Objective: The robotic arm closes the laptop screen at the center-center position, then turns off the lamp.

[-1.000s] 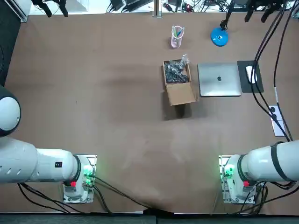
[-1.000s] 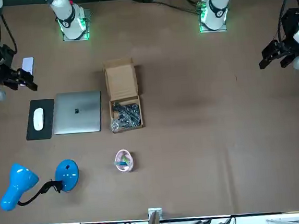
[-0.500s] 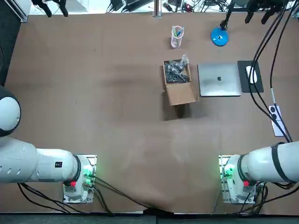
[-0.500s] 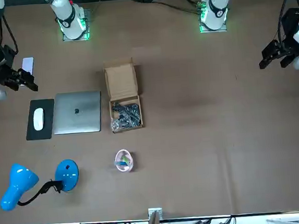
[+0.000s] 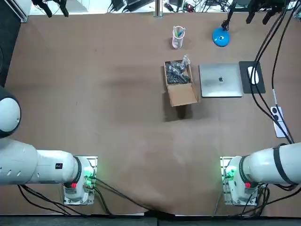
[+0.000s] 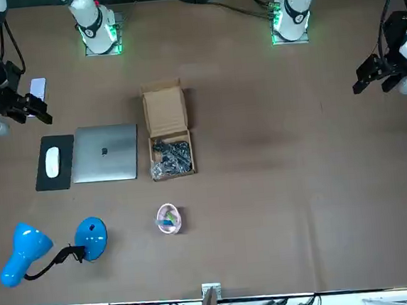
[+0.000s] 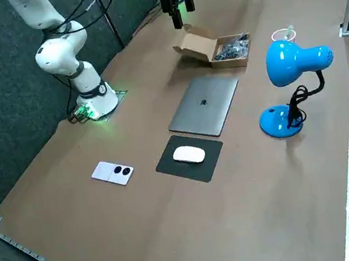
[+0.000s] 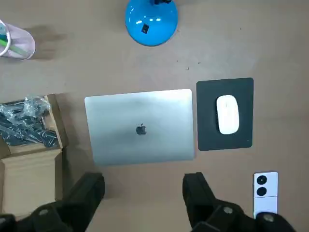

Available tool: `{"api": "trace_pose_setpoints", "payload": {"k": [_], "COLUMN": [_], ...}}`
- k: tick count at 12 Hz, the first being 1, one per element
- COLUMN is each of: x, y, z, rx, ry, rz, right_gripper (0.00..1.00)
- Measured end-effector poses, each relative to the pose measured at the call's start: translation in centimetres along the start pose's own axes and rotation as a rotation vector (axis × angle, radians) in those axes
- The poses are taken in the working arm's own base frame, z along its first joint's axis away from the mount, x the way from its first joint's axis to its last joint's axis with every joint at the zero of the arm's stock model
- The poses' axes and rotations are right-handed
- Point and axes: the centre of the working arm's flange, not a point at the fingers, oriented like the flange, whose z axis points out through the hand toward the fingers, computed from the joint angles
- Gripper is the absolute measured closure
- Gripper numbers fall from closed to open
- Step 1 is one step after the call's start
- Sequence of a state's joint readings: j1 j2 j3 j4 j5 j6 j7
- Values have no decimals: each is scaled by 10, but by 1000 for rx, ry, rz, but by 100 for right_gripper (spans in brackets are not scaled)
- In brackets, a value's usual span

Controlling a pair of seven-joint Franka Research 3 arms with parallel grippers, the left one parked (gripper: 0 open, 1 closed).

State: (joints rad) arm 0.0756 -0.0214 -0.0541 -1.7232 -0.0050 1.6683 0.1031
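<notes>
The silver laptop point(image 5: 220, 80) point(image 6: 105, 153) point(image 7: 204, 105) point(image 8: 140, 126) lies flat on the table with its lid shut. Beyond it stands the blue desk lamp point(image 6: 25, 252) point(image 7: 289, 64), its round base point(image 5: 220, 37) point(image 8: 151, 18) resting on the table. My right gripper point(image 8: 142, 193) point(image 7: 181, 12) point(image 6: 32, 109) point(image 5: 258, 16) hangs high above the table, over the robot-side edge of the laptop. It is open, with nothing between its fingers point(image 8: 198, 193). It touches neither the laptop nor the lamp.
An open cardboard box point(image 5: 179, 82) with dark parts in a bag sits beside the laptop. A pink cup point(image 5: 178, 36) holds pens. A white mouse point(image 5: 253, 75) lies on a black pad point(image 8: 225, 140). A small white phone point(image 5: 278, 117) lies nearer the robot.
The right gripper has shifted only very slightly; nothing on the table has moved.
</notes>
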Motion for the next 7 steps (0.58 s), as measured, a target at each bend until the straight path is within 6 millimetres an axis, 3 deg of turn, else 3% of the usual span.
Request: {"api": "trace_pose_setpoints", "payload": {"k": [7], "x": [-1], "y": [-2], "z": [2], "rx": [-1], "ry": [-7], "rz": [-4], "right_gripper": [0]}}
